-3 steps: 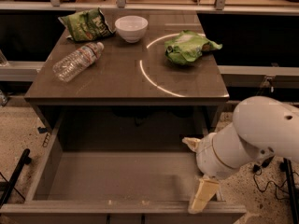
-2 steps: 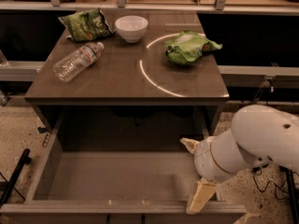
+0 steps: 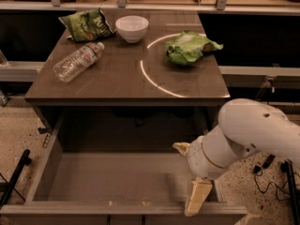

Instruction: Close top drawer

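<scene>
1. Camera view: the top drawer [image 3: 112, 179] stands pulled fully out beneath the desk [image 3: 117, 81], its inside bare.
2. The white arm's end effector [image 3: 185, 179] hangs released at the drawer's right front corner, with one cream finger [image 3: 197, 198] over the front panel.
3. Farther back, the desk holds a plastic bottle [image 3: 77, 61], a crumpled green bag [image 3: 190, 47], a white bowl [image 3: 132, 28] and a green chip bag [image 3: 86, 25].

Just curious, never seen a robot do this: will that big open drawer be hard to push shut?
Probably not: the top drawer looks empty, so likely light. It should slide straight back under the table. The gripper sits at its front right corner, so an off-centre push might skew it.
</scene>
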Motion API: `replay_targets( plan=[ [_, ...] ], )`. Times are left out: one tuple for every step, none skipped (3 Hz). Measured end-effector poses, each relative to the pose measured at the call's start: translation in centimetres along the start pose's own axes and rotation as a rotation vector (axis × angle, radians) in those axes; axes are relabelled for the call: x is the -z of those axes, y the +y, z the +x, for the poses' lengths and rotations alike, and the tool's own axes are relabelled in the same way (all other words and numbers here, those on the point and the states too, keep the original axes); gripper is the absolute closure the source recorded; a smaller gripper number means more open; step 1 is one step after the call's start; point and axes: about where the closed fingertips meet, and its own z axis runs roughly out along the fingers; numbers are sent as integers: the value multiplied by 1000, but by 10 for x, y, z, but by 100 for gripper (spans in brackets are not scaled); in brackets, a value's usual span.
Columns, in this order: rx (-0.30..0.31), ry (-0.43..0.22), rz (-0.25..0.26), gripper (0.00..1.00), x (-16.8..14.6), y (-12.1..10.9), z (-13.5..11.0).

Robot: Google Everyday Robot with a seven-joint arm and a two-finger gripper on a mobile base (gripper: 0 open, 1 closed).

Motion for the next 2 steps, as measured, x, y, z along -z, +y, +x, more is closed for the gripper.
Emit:
replay_targets(
  plan=[
    [16, -4, -34, 0, -6, 10, -1],
    [19, -10, -51, 0, -11, 21, 2]
  ],
)
